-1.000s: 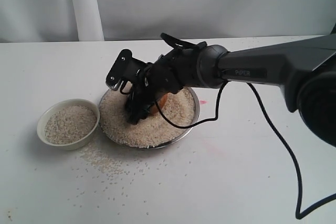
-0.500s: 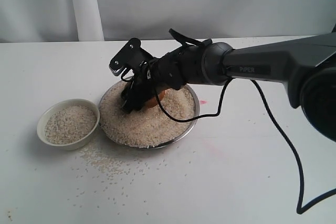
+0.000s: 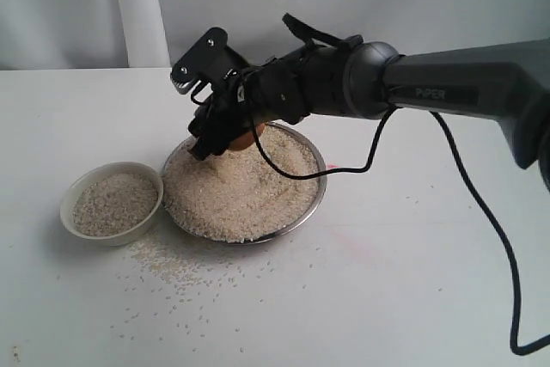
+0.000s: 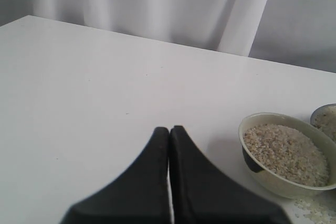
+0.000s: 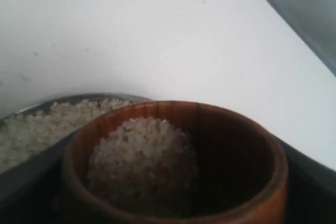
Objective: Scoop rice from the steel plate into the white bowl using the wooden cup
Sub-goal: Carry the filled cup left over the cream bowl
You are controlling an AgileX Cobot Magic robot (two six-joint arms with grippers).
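Observation:
The steel plate lies mid-table, heaped with rice. Just above its far left part, my right gripper is shut on the wooden cup. In the right wrist view the wooden cup is partly filled with rice, and the steel plate lies below it. The white bowl stands left of the plate and holds rice. My left gripper is shut and empty over bare table, a little apart from the white bowl. It does not show in the exterior view.
Loose grains are scattered on the white table in front of the bowl and plate. A black cable trails from the right arm across the table's right side. A white curtain hangs behind the table.
My right gripper has lifted the wooden cup up out of the rice heap, towards the plate's far left edge. The bowl and plate have not moved.

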